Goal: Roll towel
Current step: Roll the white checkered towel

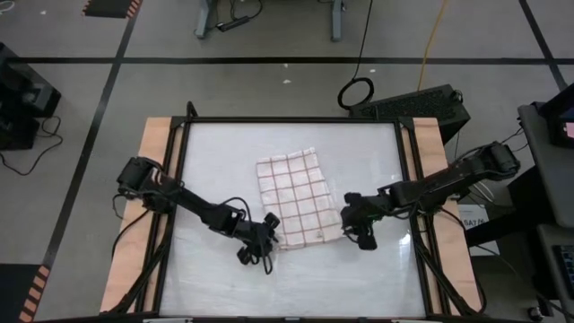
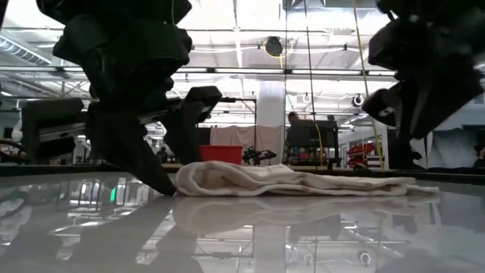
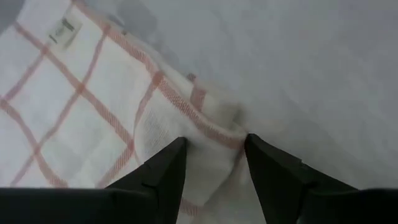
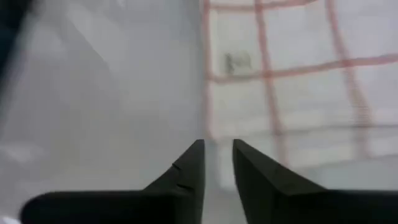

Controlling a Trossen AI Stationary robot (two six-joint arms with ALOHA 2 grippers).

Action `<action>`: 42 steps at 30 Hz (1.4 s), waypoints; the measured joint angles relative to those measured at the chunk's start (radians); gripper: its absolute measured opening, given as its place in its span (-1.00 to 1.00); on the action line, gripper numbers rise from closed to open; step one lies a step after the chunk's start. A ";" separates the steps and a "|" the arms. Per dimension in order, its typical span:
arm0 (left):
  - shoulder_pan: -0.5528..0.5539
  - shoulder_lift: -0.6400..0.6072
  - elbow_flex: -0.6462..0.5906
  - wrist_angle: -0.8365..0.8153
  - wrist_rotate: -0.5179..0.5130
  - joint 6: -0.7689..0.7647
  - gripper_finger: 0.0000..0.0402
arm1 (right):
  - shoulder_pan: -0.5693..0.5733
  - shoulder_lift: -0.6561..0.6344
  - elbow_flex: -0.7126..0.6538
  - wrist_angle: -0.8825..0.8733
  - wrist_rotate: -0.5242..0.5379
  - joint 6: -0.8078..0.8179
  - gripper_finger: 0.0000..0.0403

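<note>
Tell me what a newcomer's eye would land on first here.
The towel, white with red-brown grid lines, lies mid-table with its near-left corner bunched up. The left gripper straddles that corner with fingers apart, while the right gripper sits at the towel's near-right edge, holding nothing.

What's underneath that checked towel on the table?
The towel lies straight on the pale table, its near edge bunched into a fold by the left gripper. Nothing else shows at its edges; whatever its middle covers is hidden.
</note>
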 joint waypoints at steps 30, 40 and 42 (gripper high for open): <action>-0.059 -0.131 0.097 -0.200 -0.130 -0.210 -0.16 | -0.010 0.131 -0.006 -0.007 0.124 -0.855 0.23; -0.053 -0.131 0.097 -0.205 -0.137 -0.211 -0.16 | -0.002 0.131 -0.048 0.049 0.069 -0.962 0.23; -0.050 -0.131 0.097 -0.205 -0.142 -0.210 -0.16 | 0.004 0.131 -0.069 0.118 0.069 -0.996 0.23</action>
